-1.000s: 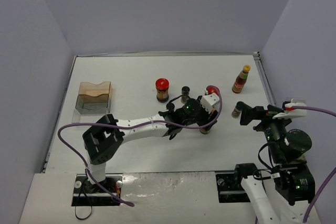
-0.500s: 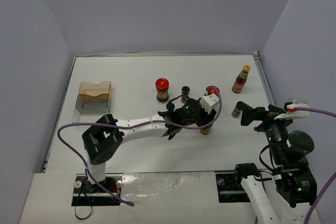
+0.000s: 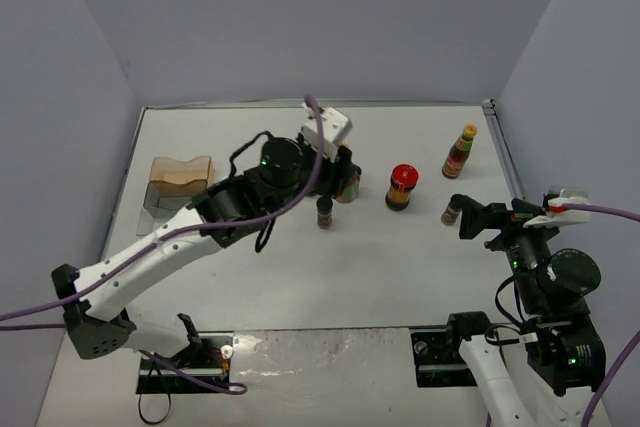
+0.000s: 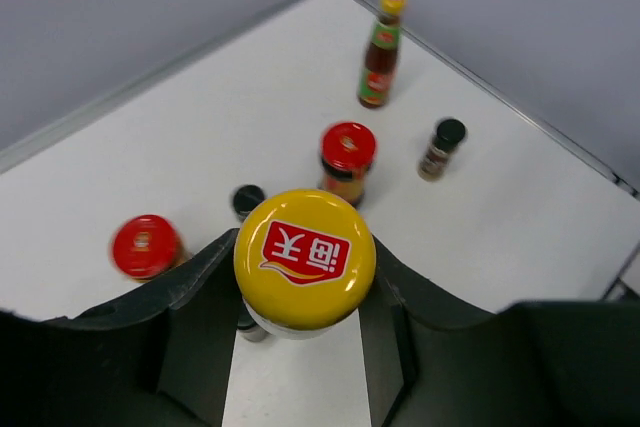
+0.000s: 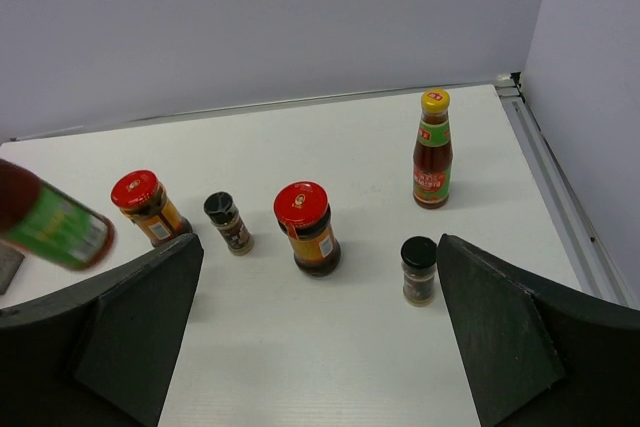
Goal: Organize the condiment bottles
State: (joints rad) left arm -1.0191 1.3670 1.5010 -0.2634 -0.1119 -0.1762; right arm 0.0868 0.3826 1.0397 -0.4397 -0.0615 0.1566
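Observation:
My left gripper (image 3: pixel 335 172) is shut on a slim dark-red sauce bottle with a yellow cap (image 4: pixel 304 257), held off the table and tilted (image 5: pixel 50 222). A second sauce bottle (image 3: pixel 460 150) stands upright at the back right. One red-lidded jar (image 3: pixel 401 187) stands mid-table. Another red-lidded jar (image 5: pixel 148 207) is hidden under the left arm in the top view. A black-capped spice jar (image 3: pixel 325 212) stands just in front of the left gripper. Another spice jar (image 3: pixel 452 210) stands beside my right gripper (image 3: pixel 480 217), which is open and holds nothing (image 5: pixel 318 247).
A clear brownish plastic rack (image 3: pixel 180 187) sits at the table's left side. The grey walls enclose the table on three sides, with a raised rim (image 3: pixel 505 157) along the right edge.
The left gripper closed on the yellow-capped bottle, lifted it and carried it left and toward the back. The right arm has barely moved.

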